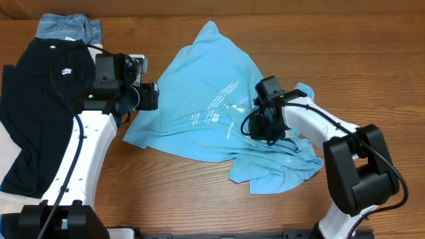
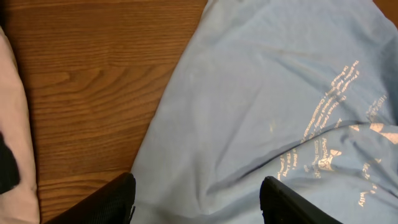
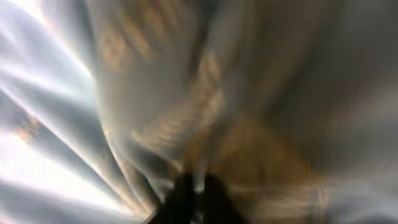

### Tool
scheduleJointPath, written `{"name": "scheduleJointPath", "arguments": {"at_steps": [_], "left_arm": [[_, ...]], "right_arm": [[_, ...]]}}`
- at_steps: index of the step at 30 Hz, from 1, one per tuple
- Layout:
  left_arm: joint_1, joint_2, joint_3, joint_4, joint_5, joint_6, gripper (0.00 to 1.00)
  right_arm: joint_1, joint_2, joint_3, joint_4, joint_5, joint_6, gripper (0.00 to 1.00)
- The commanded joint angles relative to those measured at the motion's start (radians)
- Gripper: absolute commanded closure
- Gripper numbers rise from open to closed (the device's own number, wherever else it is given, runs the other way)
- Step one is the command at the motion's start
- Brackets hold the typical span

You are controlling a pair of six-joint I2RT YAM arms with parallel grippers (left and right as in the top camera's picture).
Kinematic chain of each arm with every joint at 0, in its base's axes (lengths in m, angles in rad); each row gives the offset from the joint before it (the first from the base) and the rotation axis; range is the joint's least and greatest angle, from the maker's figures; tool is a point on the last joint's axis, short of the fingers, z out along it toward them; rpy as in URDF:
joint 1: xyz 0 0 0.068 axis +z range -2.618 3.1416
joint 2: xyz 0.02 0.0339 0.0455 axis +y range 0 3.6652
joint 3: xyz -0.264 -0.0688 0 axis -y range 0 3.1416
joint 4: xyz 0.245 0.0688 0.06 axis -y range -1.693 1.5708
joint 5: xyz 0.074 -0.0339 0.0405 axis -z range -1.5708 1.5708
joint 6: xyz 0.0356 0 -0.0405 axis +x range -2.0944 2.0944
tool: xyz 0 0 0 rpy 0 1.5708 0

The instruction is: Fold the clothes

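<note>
The light sky-blue T-shirt [image 1: 212, 106] with white print lies crumpled in the middle of the table, bunched at its lower right. It covers the middle and right of the left wrist view [image 2: 261, 106] and fills the blurred right wrist view [image 3: 155, 93]. My left gripper [image 1: 147, 96] is open at the shirt's left edge; its fingers [image 2: 196, 199] hover over the fabric without closing on it. My right gripper [image 1: 255, 129] is on the shirt's right part, its fingers [image 3: 198, 196] shut on a pinch of the fabric, which drapes close over the camera.
A black T-shirt [image 1: 40, 99] with a small white logo lies at the far left, under the left arm. Blue denim jeans [image 1: 66, 28] lie at the back left corner. A pale cloth edge [image 2: 15, 124] shows beside the wood.
</note>
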Motion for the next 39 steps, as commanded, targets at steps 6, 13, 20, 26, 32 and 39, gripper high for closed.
{"name": "scheduleJointPath", "arguments": {"at_steps": [6,13,20,26,32,39], "left_arm": [[0.002,-0.011,0.010,0.014,-0.006,0.028,0.33],[0.002,-0.011,0.010,0.021,-0.007,0.034,0.33],[0.002,-0.011,0.010,0.018,-0.006,0.034,0.33],[0.000,-0.011,0.010,0.006,-0.006,0.080,0.31],[0.000,-0.011,0.010,-0.019,-0.011,0.086,0.31],[0.000,-0.011,0.010,-0.024,-0.023,0.085,0.33]], "right_arm": [[-0.155,-0.204,0.156,-0.075,0.041,0.010,0.55],[-0.328,-0.158,0.198,0.013,0.100,-0.060,0.45],[-0.448,-0.035,0.198,0.116,0.078,-0.102,0.45],[-0.452,0.039,0.198,0.192,0.077,-0.147,0.42],[-0.452,0.120,0.198,0.218,0.078,-0.147,0.43],[-0.452,0.146,0.198,0.240,0.101,-0.147,0.57]]}}
